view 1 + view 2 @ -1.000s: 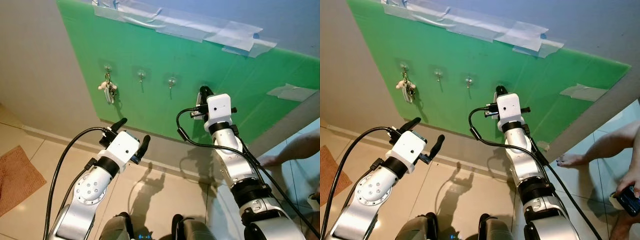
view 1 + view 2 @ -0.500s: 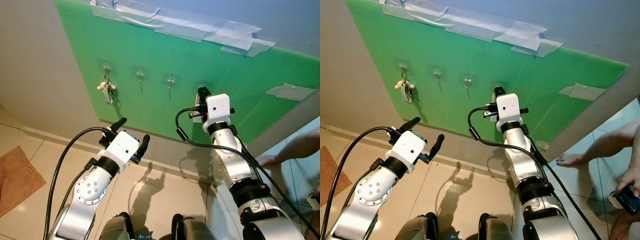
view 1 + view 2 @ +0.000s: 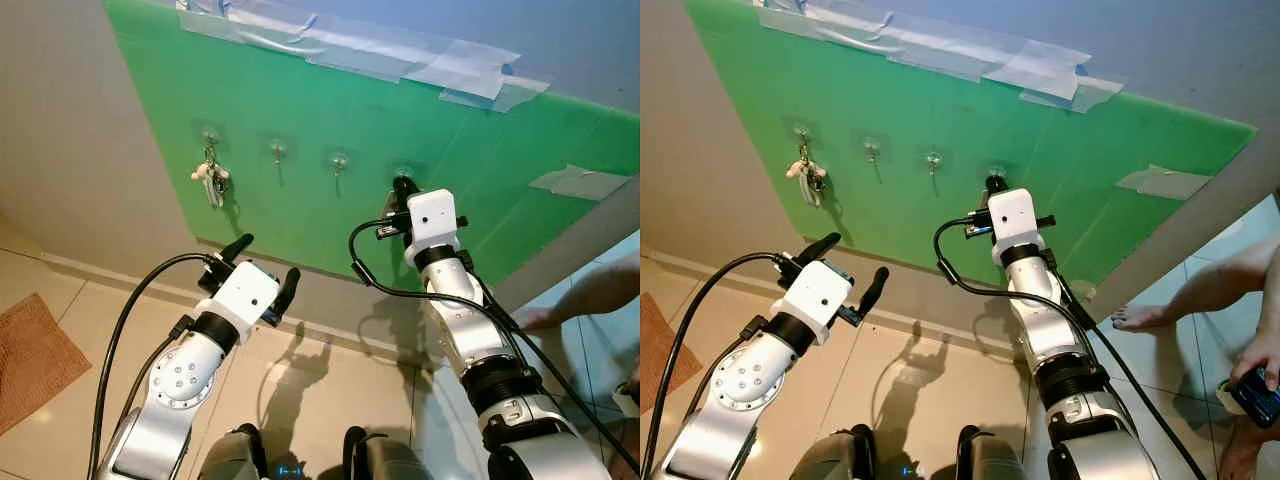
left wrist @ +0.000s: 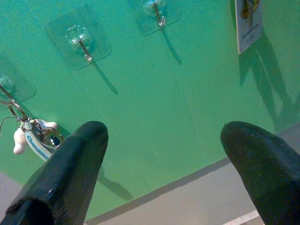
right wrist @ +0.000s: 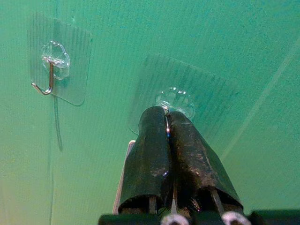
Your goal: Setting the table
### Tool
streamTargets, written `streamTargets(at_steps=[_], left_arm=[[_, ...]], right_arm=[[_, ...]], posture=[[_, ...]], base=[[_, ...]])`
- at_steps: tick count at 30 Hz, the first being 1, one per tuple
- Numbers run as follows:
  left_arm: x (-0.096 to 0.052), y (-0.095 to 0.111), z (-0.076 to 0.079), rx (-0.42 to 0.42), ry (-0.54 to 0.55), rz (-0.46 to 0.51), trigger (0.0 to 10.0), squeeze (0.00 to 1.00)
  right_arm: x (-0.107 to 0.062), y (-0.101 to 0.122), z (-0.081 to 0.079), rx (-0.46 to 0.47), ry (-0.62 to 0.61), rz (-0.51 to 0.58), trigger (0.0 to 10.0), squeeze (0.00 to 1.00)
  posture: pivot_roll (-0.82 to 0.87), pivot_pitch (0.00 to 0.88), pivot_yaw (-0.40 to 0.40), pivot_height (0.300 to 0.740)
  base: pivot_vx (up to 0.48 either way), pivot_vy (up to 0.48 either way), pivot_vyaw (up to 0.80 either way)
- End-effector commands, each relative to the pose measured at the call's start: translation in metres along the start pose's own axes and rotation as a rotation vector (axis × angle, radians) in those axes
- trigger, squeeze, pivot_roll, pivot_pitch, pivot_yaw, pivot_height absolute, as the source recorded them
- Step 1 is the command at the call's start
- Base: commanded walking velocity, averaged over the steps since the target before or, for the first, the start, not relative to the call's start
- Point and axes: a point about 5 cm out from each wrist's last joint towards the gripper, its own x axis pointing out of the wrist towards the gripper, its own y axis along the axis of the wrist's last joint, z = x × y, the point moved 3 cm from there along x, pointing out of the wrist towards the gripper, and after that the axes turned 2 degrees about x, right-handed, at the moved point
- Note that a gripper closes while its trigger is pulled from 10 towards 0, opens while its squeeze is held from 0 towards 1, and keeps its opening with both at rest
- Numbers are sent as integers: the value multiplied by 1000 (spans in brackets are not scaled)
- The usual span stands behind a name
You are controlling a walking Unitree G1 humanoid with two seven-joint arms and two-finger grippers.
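Observation:
A green board (image 3: 300, 100) is taped to the wall and carries a row of clear stick-on hooks. A bunch of keys (image 3: 212, 180) hangs from the leftmost hook. My right gripper (image 5: 166, 112) is raised to the rightmost hook (image 5: 174, 99), its tips just below the hook's base. Its fingers are shut on a thin metal ring. A white card tag (image 4: 248, 23) hangs beneath them. My left gripper (image 4: 164, 136) is held open lower down, facing the board, with nothing between its fingers. The two middle hooks (image 3: 278, 150) (image 3: 339, 160) are bare.
A grey wall base runs under the board, above a tiled floor. A reddish mat (image 3: 30, 360) lies at the far left. At the right, a person's bare foot (image 3: 1140, 317) rests on the tiles and a hand holds a phone (image 3: 1250, 385).
My right gripper has stayed at the rightmost hook with the tag still in it. The left arm has stayed put.

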Motion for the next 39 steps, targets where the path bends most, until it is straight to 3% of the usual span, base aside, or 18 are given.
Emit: streamTargets(at_steps=[1,39], left_arm=[[0,4,2,11,-2,17,10000,0],[0,3,5,13,2,16,10000,0]], right_arm=[[0,-2,3,-14,-6,-6,10000,0],[3,7,-5,3,26,31,10000,16]], posture=[[38,188,-66,740],[35,199,-70,740]], base=[[0,0,0],[0,0,0]])
